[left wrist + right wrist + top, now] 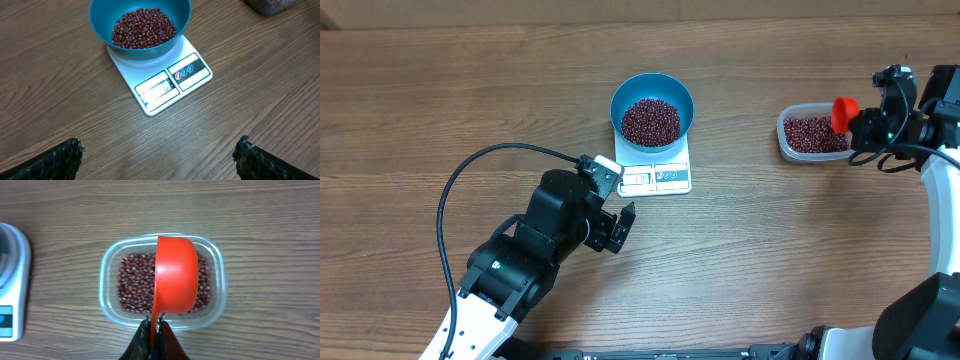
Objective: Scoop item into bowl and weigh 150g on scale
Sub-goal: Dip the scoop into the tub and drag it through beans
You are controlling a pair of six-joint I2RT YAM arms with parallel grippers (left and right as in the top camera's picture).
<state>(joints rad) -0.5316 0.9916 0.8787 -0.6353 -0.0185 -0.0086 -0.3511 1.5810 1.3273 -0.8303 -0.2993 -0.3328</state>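
The blue bowl sits on the white scale and holds a heap of dark red beans; the left wrist view shows the same bowl, beans and scale. My left gripper hovers open below the scale, its fingertips wide apart over bare wood. My right gripper is shut on the handle of a red scoop, held over the clear tub of beans. From overhead, scoop and tub are at the right.
The wooden table stretches bare to the left and far side. A black cable loops from the left arm. The right arm runs along the right edge.
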